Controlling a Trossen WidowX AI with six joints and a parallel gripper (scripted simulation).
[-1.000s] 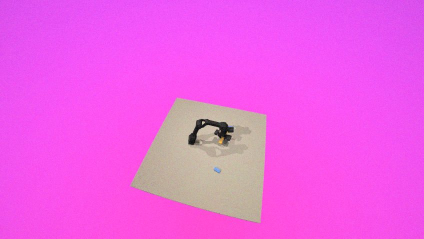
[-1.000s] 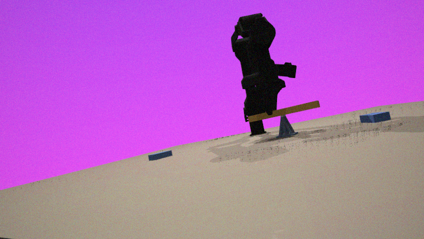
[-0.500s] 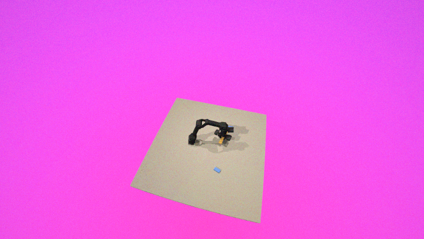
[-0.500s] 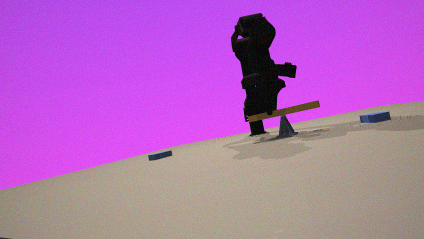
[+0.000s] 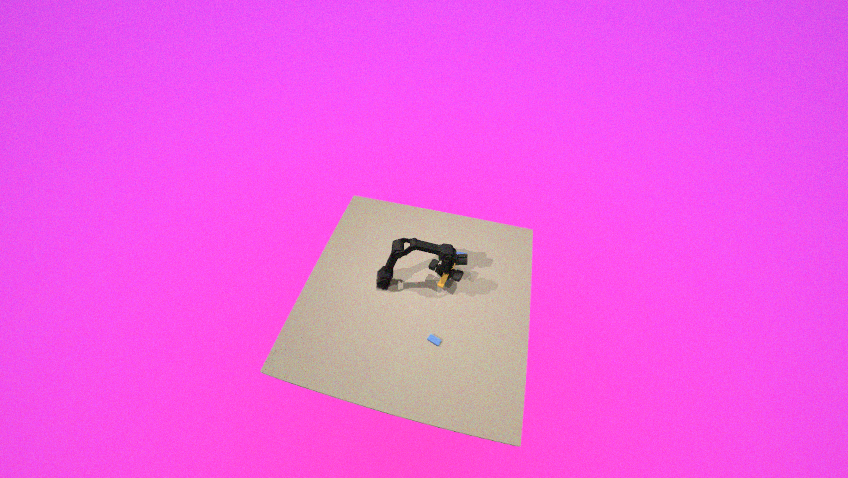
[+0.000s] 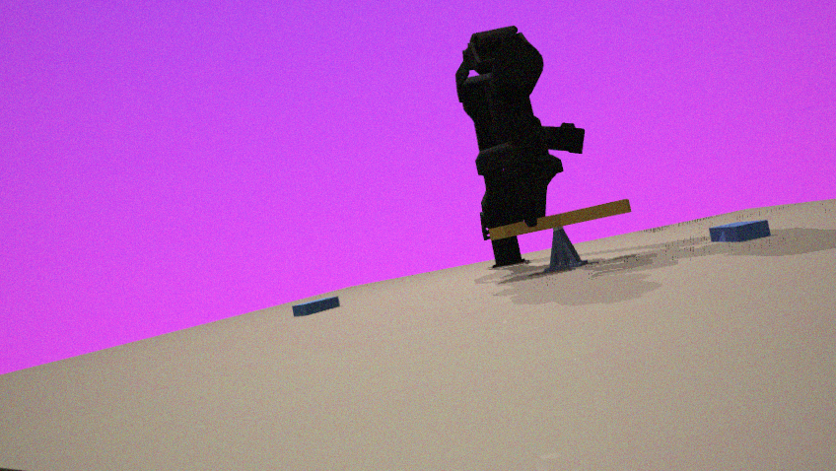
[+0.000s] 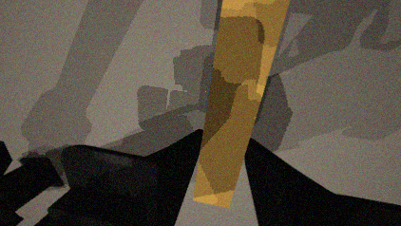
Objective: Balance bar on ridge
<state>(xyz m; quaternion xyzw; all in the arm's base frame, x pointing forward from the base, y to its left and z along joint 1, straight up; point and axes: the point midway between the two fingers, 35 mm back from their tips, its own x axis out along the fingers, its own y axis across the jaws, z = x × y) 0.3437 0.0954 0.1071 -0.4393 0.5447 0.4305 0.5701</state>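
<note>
The bar [image 5: 443,279] [image 6: 591,215] [image 7: 228,157] is showing a smooth, matt face, like painted wood or plastic. The arm [image 5: 430,246] [image 6: 503,110], leaning in from mid-table, is looking like matt black plastic. The blocks, one [image 5: 434,339] [image 6: 315,305] lying toward the table's near edge, are appearing smooth and plastic-like. The table [image 5: 380,356] [image 6: 409,374] is looking matt and finely grainy out to its corners.

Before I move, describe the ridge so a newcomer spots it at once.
In the exterior view, find the black arm, then the yellow bar at its gripper. The ridge is directly beneath that bar: blue-gray, narrow-topped, flaring downward, unlike the two flat blue blocks.
</note>
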